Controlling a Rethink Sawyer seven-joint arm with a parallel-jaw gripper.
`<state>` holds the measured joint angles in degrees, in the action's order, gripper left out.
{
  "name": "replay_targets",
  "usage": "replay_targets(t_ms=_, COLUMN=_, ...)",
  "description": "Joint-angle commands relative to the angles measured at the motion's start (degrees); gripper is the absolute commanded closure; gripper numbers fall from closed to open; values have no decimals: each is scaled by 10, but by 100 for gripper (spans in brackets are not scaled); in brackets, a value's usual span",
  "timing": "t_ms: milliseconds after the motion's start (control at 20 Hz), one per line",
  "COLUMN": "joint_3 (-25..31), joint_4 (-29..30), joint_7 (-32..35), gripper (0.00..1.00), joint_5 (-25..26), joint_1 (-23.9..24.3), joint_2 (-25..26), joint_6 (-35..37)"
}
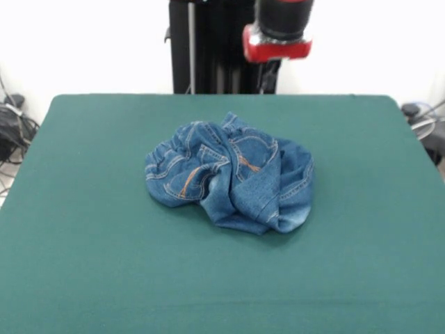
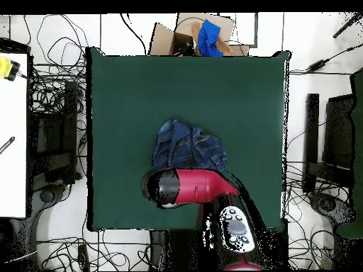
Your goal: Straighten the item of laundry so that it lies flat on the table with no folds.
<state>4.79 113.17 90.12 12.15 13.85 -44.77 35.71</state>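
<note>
The item of laundry [image 1: 229, 174], a small pair of blue jeans with orange stitching, lies crumpled in a rounded heap near the middle of the green table [image 1: 104, 243]. Its folds overlap, and one faded leg end points toward the front edge. In the overhead view the jeans [image 2: 190, 147] sit just beyond the red arm [image 2: 202, 188], whose black end [image 2: 162, 188] hangs over the table [image 2: 234, 92] near the robot's side. In the front view a red and black arm segment [image 1: 277, 38] shows at the top, behind the jeans. A dark gripper finger shows just below it.
A cardboard box [image 2: 188, 35] holding something blue stands off the table's far edge in the overhead view. Cables lie on the floor all around. A white surface [image 2: 13, 127] is at the left and black equipment [image 2: 340, 142] at the right.
</note>
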Motion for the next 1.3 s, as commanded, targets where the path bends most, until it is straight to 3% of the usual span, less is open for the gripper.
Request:
replay_targets(t_ms=50, joint_3=20, joint_4=-30, joint_7=71, gripper=100, joint_5=-36, joint_1=-11, joint_2=-54, joint_6=69)
replay_targets(t_ms=500, joint_3=20, joint_4=-5, joint_7=73, gripper=100, joint_5=-45, joint_1=-12, joint_2=-76, joint_6=68)
replay_targets(t_ms=650, joint_3=23, joint_4=-6, joint_7=71, gripper=100, joint_5=-37, joint_1=0, joint_2=-40, joint_6=20)
replay_targets(t_ms=800, joint_3=46, joint_4=-19, joint_7=42, gripper=100, joint_5=-30, joint_1=40, joint_2=40, joint_6=-52)
replay_targets(t_ms=1100, joint_3=74, joint_4=-12, joint_7=13, gripper=100, joint_5=-12, joint_1=82, joint_2=62, joint_6=-104)
replay_targets(t_ms=1150, joint_3=79, joint_4=-11, joint_7=14, gripper=0, joint_5=-8, joint_1=87, joint_2=64, joint_6=-106)
replay_targets(t_ms=1300, joint_3=85, joint_4=-6, joint_7=12, gripper=0, joint_5=-7, joint_1=95, joint_2=65, joint_6=-112)
